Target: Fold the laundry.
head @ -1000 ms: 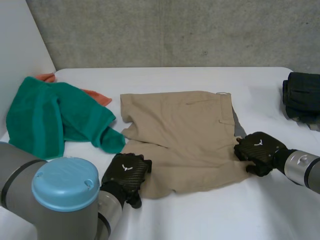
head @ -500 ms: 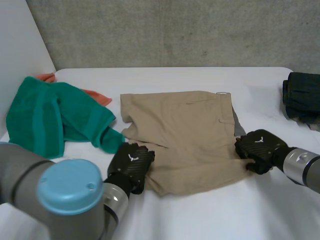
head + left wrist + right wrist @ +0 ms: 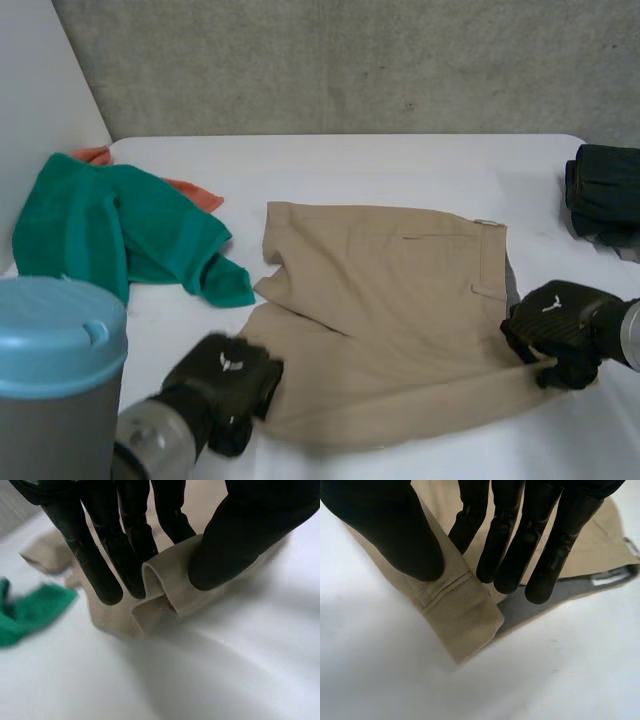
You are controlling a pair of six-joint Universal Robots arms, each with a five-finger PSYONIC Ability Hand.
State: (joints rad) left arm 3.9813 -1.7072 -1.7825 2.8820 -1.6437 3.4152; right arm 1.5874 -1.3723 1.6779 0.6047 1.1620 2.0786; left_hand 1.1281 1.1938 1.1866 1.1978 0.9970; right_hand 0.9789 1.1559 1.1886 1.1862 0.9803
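Note:
Tan shorts (image 3: 385, 305) lie spread on the white table (image 3: 330, 160), waistband toward the right. My left hand (image 3: 225, 385) is at their near left corner, pinching a fold of tan cloth (image 3: 165, 587) between thumb (image 3: 240, 540) and fingers. My right hand (image 3: 560, 325) holds the near right corner at the waistband (image 3: 457, 612), thumb (image 3: 395, 535) on top and fingers (image 3: 520, 540) behind it. A grey lining (image 3: 530, 605) shows beneath that corner.
A green towel (image 3: 110, 235) lies bunched at the left, with an orange cloth (image 3: 190, 190) peeking from behind it. Dark folded garments (image 3: 605, 195) are stacked at the table's right edge. A grey wall (image 3: 350, 60) rises behind the table.
My left hand closed on the shorts' near left corner. Both hands then dragged the shorts toward the near edge and to the right.

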